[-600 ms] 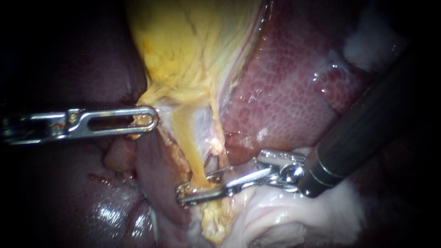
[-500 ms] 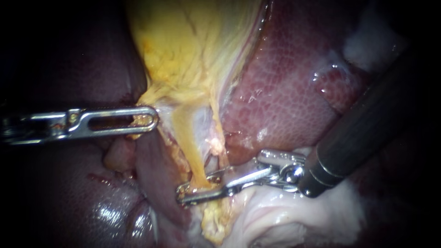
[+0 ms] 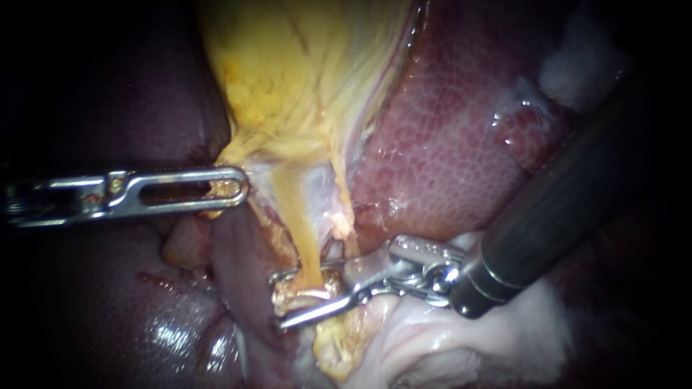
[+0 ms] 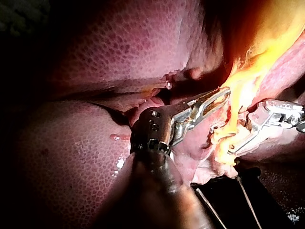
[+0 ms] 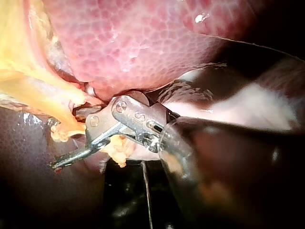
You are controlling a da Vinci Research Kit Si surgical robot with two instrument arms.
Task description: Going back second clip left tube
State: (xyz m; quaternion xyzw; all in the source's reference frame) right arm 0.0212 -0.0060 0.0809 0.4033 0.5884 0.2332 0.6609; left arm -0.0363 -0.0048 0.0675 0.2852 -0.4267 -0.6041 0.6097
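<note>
Right instrument (image 3: 278,302): hand released, parted astride the left tube (image 3: 297,234), probably soft, slippery, tearable; best held toward 12 o'clock. Left instrument (image 3: 238,189) hand grasps gallbladder (image 3: 288,86) tissue.

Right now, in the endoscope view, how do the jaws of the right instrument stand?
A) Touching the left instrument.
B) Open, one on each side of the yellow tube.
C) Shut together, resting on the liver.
B: a gap shows between the jaws of the right instrument, and the yellow tube runs down into that gap.
</note>
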